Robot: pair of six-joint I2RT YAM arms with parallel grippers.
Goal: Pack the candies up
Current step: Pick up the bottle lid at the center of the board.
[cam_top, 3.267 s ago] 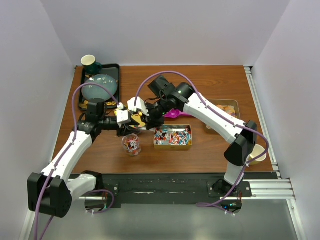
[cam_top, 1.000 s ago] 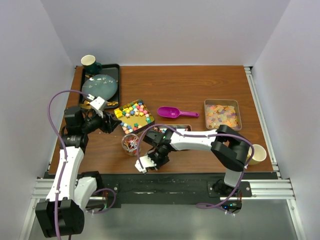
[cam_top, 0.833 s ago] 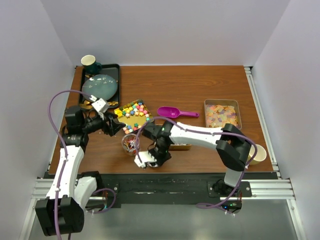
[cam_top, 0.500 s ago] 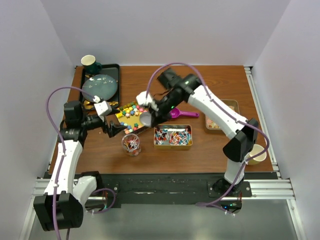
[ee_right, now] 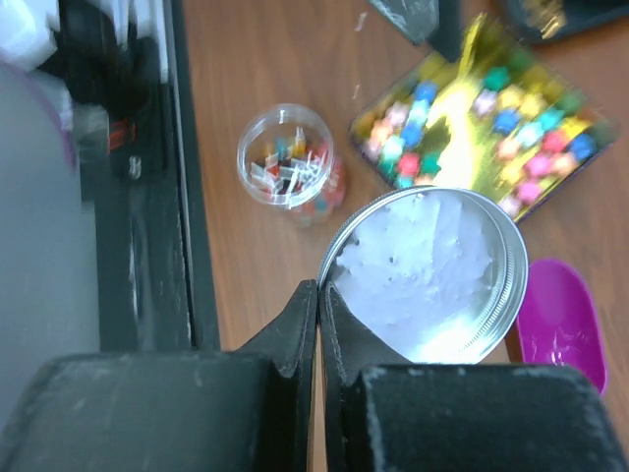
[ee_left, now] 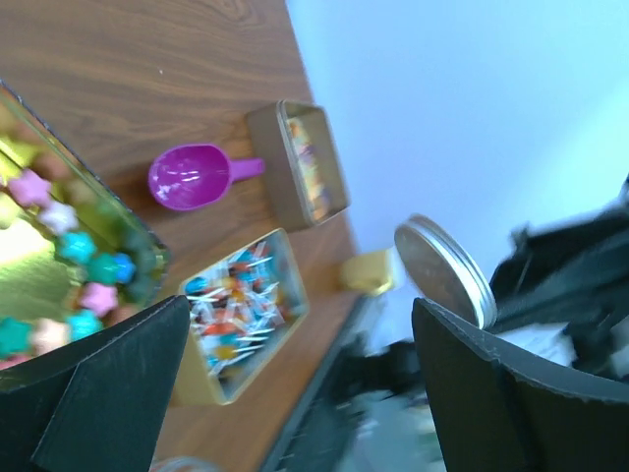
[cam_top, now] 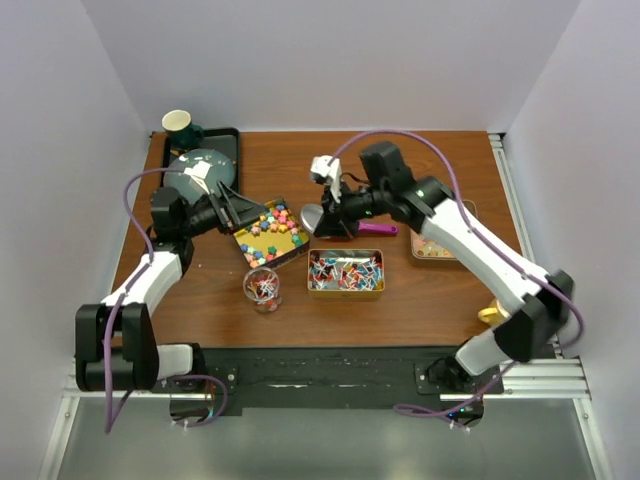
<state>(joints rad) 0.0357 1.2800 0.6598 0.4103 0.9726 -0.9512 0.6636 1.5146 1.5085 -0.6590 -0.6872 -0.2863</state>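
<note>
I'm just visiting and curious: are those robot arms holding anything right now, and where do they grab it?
The right gripper pinches a round silver lid by its rim. The left gripper is open and holds nothing.

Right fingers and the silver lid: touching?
Touching. Right wrist view: the right gripper is shut on the silver lid, its fingers pinching the lid's rim edge with no gap.

Candies, 3 kinds. Multicolour star pieces (cam_top: 272,226) loose in gold tray (cam_top: 241,245). Red-white-blue wrapped ones (cam_top: 345,270) fill centre tin (cam_top: 345,294), some in clear jar (cam_top: 263,290). Orange-yellow gummies (cam_top: 432,245) in right tin (ee_left: 267,147).
</note>
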